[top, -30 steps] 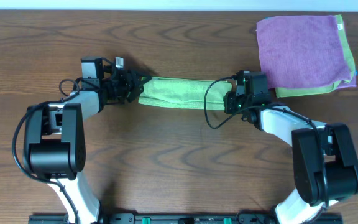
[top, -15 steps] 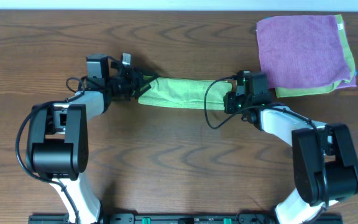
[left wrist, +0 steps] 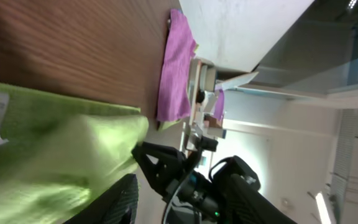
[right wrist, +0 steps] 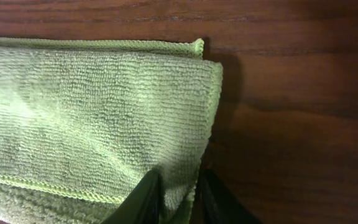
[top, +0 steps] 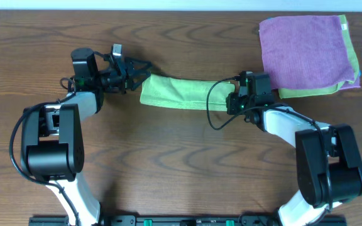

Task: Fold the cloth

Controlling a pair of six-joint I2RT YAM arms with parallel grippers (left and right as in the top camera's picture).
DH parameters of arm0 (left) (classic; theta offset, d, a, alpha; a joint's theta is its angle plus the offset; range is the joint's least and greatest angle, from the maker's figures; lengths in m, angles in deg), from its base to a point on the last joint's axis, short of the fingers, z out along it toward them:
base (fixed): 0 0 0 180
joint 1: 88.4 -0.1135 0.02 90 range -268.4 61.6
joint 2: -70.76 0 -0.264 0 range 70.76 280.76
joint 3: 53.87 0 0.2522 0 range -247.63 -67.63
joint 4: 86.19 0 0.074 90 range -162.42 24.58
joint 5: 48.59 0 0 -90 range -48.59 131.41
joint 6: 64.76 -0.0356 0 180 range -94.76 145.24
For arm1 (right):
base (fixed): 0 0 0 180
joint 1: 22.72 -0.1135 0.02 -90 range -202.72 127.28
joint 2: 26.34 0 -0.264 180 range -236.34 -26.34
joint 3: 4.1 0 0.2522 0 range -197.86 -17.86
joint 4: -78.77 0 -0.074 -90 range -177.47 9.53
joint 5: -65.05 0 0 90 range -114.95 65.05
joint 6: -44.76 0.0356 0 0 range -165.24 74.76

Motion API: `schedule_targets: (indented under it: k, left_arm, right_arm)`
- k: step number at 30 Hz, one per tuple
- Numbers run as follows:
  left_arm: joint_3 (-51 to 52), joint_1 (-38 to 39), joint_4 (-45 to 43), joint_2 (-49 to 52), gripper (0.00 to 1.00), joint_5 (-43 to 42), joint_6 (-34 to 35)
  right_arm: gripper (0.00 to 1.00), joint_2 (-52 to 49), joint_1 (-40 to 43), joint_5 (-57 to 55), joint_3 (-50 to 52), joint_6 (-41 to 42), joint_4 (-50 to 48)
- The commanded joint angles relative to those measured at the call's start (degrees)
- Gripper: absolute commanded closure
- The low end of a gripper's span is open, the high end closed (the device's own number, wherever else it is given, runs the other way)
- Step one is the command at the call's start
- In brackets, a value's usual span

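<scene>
Clamping the right end of the green cloth (top: 178, 93), fingers (right wrist: 146, 200) of the right gripper (right wrist: 176, 194) appear to anchor the flat strip for a fold — forearm low, reaching in from the cloth's near side. Just off its left end the left gripper (top: 131, 70) hovers, wrist rolled; its fingers are apart.

Dark wooden table (top: 181, 163) beside a white wall (left wrist: 241, 25).

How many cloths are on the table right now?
3: a green cloth lying in the middle, a purple cloth at the top-right corner, and a light green cloth under it. A blue sliver there may be a fourth.
</scene>
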Motion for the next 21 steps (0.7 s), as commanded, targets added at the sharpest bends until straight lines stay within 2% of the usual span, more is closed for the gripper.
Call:
schedule_targets:
  k: [1,10,13,16,19,21]
  left_arm:
    - [-0.63,-1.01,-0.35,-1.31,0.52,-1.86,-0.59]
    - [-0.63,-5.79,-0.17,-1.31,0.50,-2.10,-2.56]
    - [-0.63,-5.55,-0.17,-1.31,0.49,-2.78,-2.71]
    - [-0.63,-4.09,-0.13,-1.31,0.48,-2.82,-3.19]
    - [-0.63,-1.90,0.70,-1.31,0.48,-2.69,-4.83]
    - [-0.63,-0.63,2.54,-1.31,0.52,-2.19,-7.15]
  right_arm:
    - [0.76,-0.50,0.35,-0.61,0.22,-0.50,1.16]
    - [0.76,-0.50,0.35,-0.61,0.22,-0.52,2.01]
    - [0.73,-0.50,0.35,-0.61,0.22,-0.55,2.01]
    - [0.59,-0.48,0.44,-0.61,0.22,0.07,2.08]
    - [0.33,0.24,0.98,-0.31,0.22,3.98,2.27]
    - [0.21,1.16,1.57,1.03,0.22,6.38,2.25]
